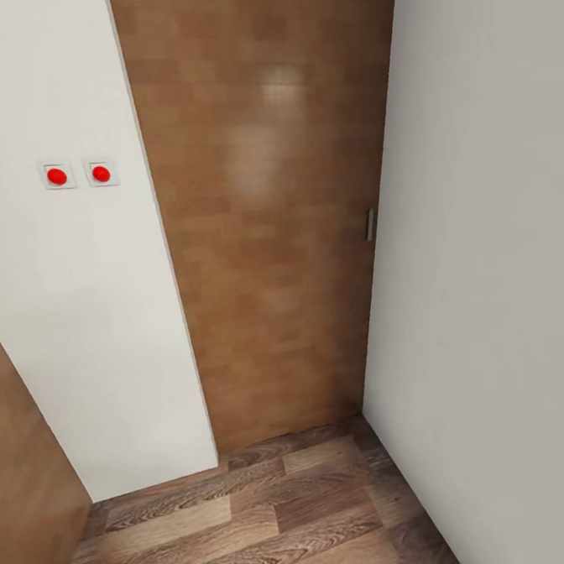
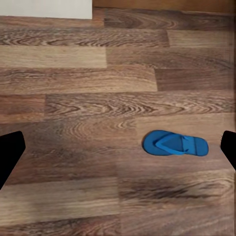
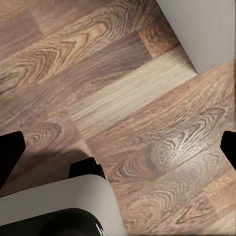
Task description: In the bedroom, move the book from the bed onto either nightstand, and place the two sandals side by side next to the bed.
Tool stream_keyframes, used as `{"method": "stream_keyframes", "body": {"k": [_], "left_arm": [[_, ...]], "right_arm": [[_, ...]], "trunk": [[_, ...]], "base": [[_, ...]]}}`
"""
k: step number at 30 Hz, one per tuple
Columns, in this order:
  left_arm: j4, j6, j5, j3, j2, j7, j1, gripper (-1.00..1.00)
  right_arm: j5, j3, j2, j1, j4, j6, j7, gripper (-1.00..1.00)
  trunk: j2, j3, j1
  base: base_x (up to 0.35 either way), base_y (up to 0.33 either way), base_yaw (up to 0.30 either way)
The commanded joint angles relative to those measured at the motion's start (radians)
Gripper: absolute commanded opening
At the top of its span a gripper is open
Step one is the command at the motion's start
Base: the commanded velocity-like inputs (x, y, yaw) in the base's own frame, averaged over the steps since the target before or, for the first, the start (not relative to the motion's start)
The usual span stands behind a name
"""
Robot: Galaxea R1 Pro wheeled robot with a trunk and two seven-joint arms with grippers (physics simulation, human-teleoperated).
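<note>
Sandal (image 2: 175, 144) on the plank floor (image 2: 98, 78) beneath our left gripper (image 2: 118, 150), a closed door (image 1: 269, 215) ahead of us

We see one blue sandal lying flat, sole down and strap up, between the left fingertips (image 2: 10, 152), which stand wide apart with nothing held; the right gripper (image 3: 118, 150) is spread and empty too, over bare floor beside what may be our own base (image 3: 54, 206). The head faces a brown door with a small handle (image 1: 370, 224), white walls (image 1: 479, 218) and two red switches (image 1: 78, 174). To do this step well, we should lower the left arm straight over the sandal and close across its narrow width. No container shows here
</note>
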Motion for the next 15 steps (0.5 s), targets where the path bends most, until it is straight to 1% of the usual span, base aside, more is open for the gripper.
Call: {"method": "stream_keyframes", "body": {"k": [1,15], "left_arm": [[0.0,-0.003,0.006,0.0,0.0,-0.001,0.0,1.0],[0.0,-0.002,0.006,0.0,0.0,-0.001,0.0,1.0]], "right_arm": [[-0.01,0.003,0.0,-0.001,0.001,-0.004,0.0,1.0],[-0.01,0.003,0.0,-0.001,0.001,-0.004,0.0,1.0]], "trunk": [[-0.001,-0.001,0.0],[-0.001,-0.001,0.0]], "base": [[0.0,0.0,-0.195],[0.0,0.0,-0.195]]}}
